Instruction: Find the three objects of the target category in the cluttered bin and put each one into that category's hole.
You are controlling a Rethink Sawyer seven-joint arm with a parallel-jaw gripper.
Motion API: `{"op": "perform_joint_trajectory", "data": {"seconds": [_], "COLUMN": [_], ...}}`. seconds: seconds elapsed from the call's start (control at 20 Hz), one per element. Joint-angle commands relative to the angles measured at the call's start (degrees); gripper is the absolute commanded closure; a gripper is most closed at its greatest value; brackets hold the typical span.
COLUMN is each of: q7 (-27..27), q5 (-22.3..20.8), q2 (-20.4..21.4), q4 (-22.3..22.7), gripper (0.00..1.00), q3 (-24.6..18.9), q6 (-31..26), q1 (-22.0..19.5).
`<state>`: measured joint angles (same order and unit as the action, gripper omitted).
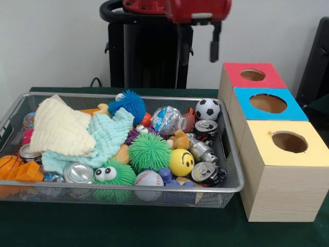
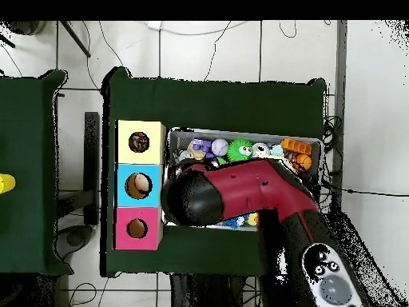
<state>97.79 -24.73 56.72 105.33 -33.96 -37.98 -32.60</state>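
Observation:
A wire mesh bin (image 1: pixel 226 189) holds a heap of toys. In it lie several drink cans (image 1: pixel 207 173), a soccer ball (image 1: pixel 207 109), a baseball (image 1: pixel 148 180), a yellow smiley ball (image 1: pixel 181 162) and a green spiky ball (image 1: pixel 149 152). A cream cloth (image 1: pixel 59 126) and a mint cloth (image 1: pixel 105 135) cover the bin's left half. My gripper (image 1: pixel 199 49) hangs high above the bin's far right corner, open and holding nothing. In the overhead view the red arm (image 2: pixel 240 192) hides the gripper and much of the bin (image 2: pixel 240 134).
Three boxes with round holes stand in a row beside the bin: red (image 1: pixel 234 72) farthest, blue (image 1: pixel 295 110) in the middle, yellow (image 1: pixel 267 149) nearest. A blue spiky ball (image 1: pixel 128 104) and an orange basketball (image 1: pixel 9 163) also lie in the bin.

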Motion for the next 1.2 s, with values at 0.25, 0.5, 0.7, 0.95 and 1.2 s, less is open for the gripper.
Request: {"op": "perform_joint_trajectory", "data": {"seconds": [0.25,0.5,0.7,0.95,1.2], "q7": [10.8,9.3,8.1,6.8,1.6], "q5": [2.8,4.0,5.0,6.5,6.7], "q2": [-14.3,-16.5,-18.5,-19.9,-21.6], "q4": [-13.8,-16.5,-19.8,-22.8,-28.0], "gripper": [0.00,0.00,0.00,0.00,0.00], "q3": [8.8,9.8,10.2,10.9,10.4], "q6": [-4.1,-4.0,-5.2,-7.0,-11.4], "q1": [5.4,6.1,6.3,6.1,5.0]}}
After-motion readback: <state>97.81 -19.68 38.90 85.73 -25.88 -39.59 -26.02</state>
